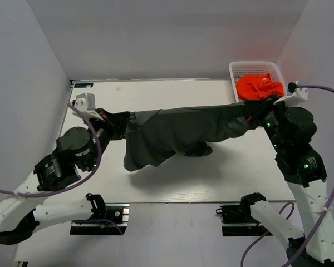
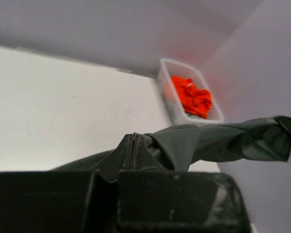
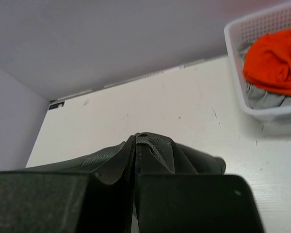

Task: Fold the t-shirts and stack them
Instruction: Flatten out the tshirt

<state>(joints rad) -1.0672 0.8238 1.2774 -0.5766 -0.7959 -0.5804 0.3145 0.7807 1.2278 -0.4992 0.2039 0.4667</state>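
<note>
**Currently: olive shirt strung between both grippers over the white table**

From the top camera I see a matte white table boxed in by plain pale grey walls on the far side and both flanks. The tabletop carries a few faint scuffs and specks in the right wrist view.

The dark olive-grey t-shirt is thin, limp fabric with a slight sheen. It is pulled into a long band across the middle of the table, and its bulk sags in loose folds toward the left half. A soft shadow lies under it. I cannot tell whether the lowest fold touches the surface.

The left gripper has its black fingers pressed together on a bunched edge of that shirt. The right gripper pinches the opposite end the same way, cloth puckered out of the narrow seam between its fingers.

In the far right corner sits a white plastic basket with lattice walls. The orange t-shirt lies crumpled inside it, heaped below the rim. Under the orange I can make out some grey cloth, but not what it is.

Each wrist camera's lower half is blocked by its own gripper body, and the left wrist view is soft.
</note>
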